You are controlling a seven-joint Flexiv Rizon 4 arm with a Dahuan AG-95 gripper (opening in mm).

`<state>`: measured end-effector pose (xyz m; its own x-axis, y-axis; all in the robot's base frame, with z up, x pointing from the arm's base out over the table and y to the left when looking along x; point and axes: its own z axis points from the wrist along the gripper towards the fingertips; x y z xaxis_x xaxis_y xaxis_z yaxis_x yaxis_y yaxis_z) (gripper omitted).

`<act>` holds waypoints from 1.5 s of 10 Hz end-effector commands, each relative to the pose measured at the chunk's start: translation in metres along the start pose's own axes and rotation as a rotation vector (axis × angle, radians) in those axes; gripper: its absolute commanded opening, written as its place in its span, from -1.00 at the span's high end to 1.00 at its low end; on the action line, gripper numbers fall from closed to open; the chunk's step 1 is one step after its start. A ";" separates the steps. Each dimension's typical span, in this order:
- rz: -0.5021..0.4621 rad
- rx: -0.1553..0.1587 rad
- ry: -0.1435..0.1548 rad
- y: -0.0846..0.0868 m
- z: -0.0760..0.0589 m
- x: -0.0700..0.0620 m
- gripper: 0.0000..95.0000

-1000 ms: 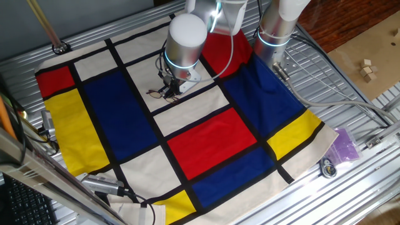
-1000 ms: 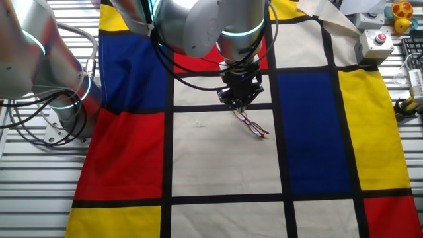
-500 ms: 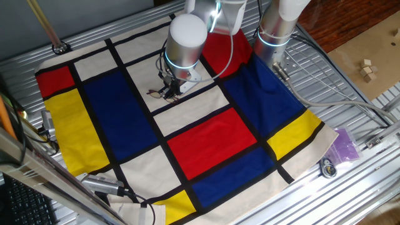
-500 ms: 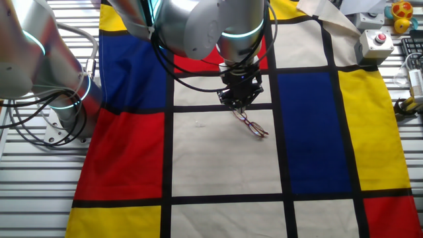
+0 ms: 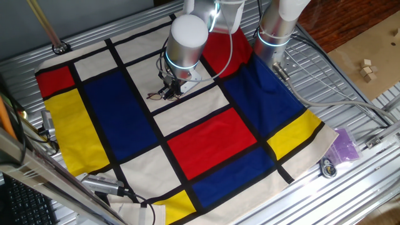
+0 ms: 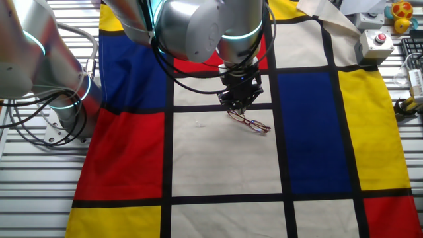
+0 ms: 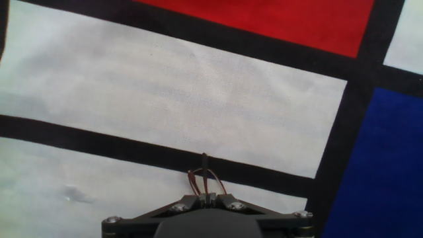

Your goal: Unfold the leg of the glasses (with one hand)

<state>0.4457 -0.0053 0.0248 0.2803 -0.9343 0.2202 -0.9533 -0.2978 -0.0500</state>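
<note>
The glasses are thin reddish-brown wire spectacles lying on a white cloth square, just below my gripper. In the first fixed view they show as a dark tangle under the gripper. The gripper is shut on the thin wire of the leg at its near end. In the hand view the closed fingertips pinch a dark wire, the leg, which sticks out ahead, with reddish wire loops beside it. The frame's far end rests on the cloth to the right.
The cloth has red, blue, yellow and white squares with black bands. The arm's base and cables stand at the left. A grey box with a red button sits at the far right corner.
The gripper has stayed shut in almost the same place. The glasses' free end has swung from pointing down-right to lying more level, out to the right.
</note>
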 end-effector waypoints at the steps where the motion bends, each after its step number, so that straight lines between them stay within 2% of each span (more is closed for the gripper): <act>1: -0.005 -0.009 0.008 0.001 -0.005 0.000 1.00; 4: -0.096 -0.013 0.027 0.002 -0.007 0.000 1.00; 5: -0.095 -0.013 0.026 0.004 -0.006 0.000 1.00; 8: -0.011 -0.014 0.021 0.006 -0.006 0.000 1.00; 10: -0.027 -0.016 0.019 0.006 -0.006 0.000 1.00; 12: -0.002 -0.018 0.022 0.007 -0.007 0.002 1.00; 14: 0.051 -0.039 0.029 0.007 -0.010 0.003 1.00; 15: 0.094 -0.060 0.041 0.009 -0.012 0.003 1.00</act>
<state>0.4377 -0.0087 0.0352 0.2106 -0.9444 0.2526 -0.9744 -0.2237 -0.0242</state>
